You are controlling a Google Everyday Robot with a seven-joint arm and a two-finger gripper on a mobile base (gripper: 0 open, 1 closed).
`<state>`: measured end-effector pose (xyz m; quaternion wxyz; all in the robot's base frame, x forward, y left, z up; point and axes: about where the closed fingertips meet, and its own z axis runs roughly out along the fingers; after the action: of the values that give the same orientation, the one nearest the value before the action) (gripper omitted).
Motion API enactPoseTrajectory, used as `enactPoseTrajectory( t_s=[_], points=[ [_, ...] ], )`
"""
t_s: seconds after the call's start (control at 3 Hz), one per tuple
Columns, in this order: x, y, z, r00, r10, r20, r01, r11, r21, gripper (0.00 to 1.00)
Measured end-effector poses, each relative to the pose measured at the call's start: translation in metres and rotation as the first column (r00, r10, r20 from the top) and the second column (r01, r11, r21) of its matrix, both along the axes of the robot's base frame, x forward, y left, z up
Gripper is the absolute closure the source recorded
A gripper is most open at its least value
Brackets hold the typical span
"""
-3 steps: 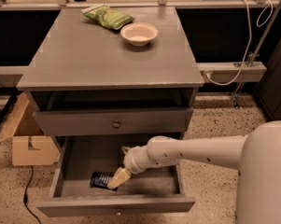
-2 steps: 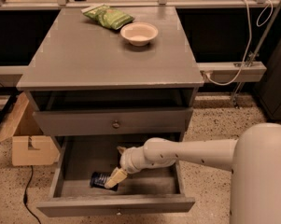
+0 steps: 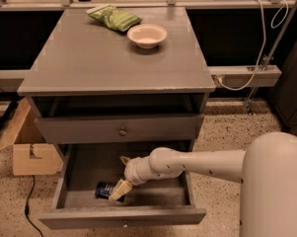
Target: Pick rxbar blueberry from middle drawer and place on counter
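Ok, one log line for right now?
gripper: open, inside middle drawer, at blue bar | bar: lying in drawer, not gripped | counter: bowl, green bag

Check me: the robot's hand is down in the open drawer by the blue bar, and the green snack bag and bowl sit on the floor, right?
No. The camera view shows the green snack bag and bowl on the counter, not the floor. The hand is indeed down in the open middle drawer by the rxbar blueberry.

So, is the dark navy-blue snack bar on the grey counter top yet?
No, the navy snack bar lies in the open grey drawer, with the gripper beside it.
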<state>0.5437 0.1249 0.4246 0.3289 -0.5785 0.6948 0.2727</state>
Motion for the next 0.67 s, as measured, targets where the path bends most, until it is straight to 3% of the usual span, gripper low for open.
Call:
enactPoseTrajectory(
  t_s=[0.67],
  points=[
    [-0.002, 0.026, -0.024, 0.9907, 0.075, 0.113, -0.073, 0.997, -0.028, 0.0]
  ],
)
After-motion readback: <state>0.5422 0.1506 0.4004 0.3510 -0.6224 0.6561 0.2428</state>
